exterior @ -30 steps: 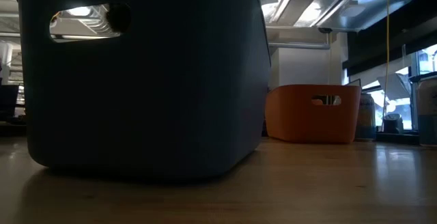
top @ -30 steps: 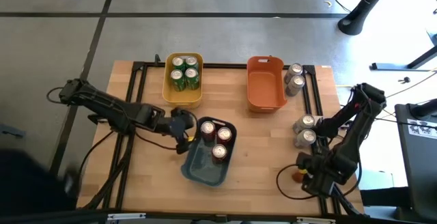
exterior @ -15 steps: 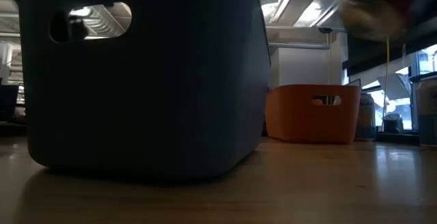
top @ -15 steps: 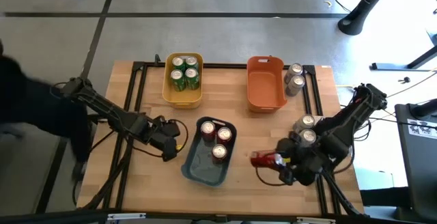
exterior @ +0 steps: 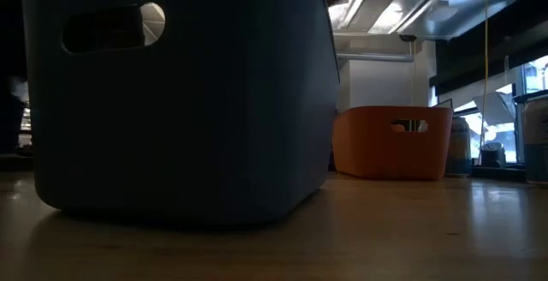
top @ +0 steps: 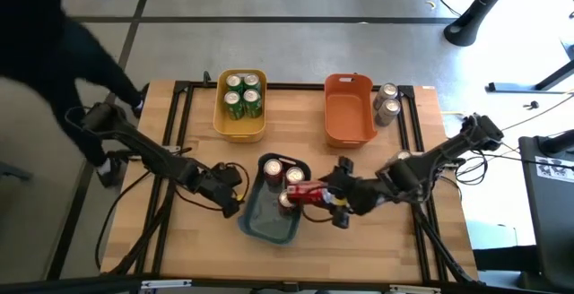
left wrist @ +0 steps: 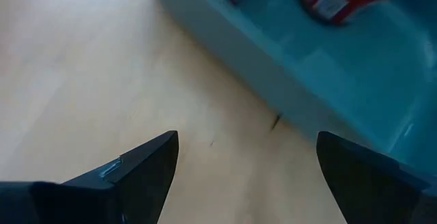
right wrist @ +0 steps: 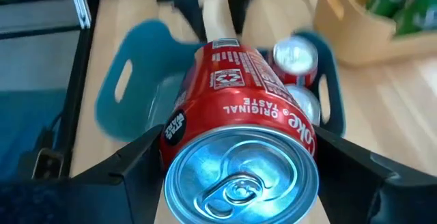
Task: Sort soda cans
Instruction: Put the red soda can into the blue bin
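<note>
Your right tool [top: 330,195] is clamped around a red can [top: 307,193], carrying it on its side, silver top toward the wrist camera, just over the near rim of the blue bin [top: 260,224]. The risk from here, as I judge it: released sideways, the can could land across the three red cans [top: 281,176] already standing in the bin right under and just beyond your tool, knocking them or rolling onto the surface [top: 359,240]. Tilt it upright and aim for the bare half of the bin before letting go. The grip looks firm in the right wrist view, both fingers [right wrist: 355,162] pressed on the can's flanks. Across the bin, your left tool [top: 231,195] hangs just outside the bin wall with its fingers spread wide and holding nothing; keep it clear, since a nudge could shift the bin under your drop. Farther out, four green cans [top: 242,95] sit in the yellow bin [top: 239,126], the orange bin [top: 345,119] holds nothing, and silver cans [top: 387,102] wait beside it, with more behind your right arm.
</note>
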Controlling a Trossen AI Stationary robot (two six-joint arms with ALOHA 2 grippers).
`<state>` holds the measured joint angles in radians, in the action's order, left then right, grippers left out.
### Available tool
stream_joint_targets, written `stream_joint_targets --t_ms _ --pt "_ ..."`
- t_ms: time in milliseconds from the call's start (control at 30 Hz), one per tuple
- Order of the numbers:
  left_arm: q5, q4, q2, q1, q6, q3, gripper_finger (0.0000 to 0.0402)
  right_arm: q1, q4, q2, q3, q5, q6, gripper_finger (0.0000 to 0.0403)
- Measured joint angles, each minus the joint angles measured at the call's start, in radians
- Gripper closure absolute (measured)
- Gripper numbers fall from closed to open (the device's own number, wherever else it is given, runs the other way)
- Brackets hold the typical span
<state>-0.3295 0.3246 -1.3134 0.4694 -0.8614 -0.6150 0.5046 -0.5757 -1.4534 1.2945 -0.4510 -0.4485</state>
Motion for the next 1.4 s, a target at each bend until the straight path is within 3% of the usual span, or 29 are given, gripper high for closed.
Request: stream_joint_targets --t_ms 233,433,600,867,1067,1400 --pt "0.008 -0.238 -0.11 -0.026 0.087 0.02 0.0066 -0.068 0.159 -0.062 0.0 0.082 0.132 0.0112" --pt "0.005 -0.279 -0.144 -0.035 0.087 0.02 0.0066 -0.104 0.209 -0.129 0.042 0.155 0.201 0.0112" --pt "0.053 -0.2 -0.087 -0.015 0.047 0.019 0.0066 -0.133 0.044 -0.252 0.251 0.197 0.249 0.0112" --pt "0.042 0.084 0.098 0.04 -0.071 0.019 0.0066 -0.192 -0.337 -0.496 0.604 0.25 0.265 0.0112" --pt "-0.075 0.233 0.2 0.061 -0.154 0.019 0.0066 -0.227 -0.361 -0.594 0.651 0.32 0.238 0.0112" --pt "-0.15 0.196 0.21 0.059 -0.119 0.019 0.0066 -0.245 -0.36 -0.665 0.652 0.343 0.205 0.0112"
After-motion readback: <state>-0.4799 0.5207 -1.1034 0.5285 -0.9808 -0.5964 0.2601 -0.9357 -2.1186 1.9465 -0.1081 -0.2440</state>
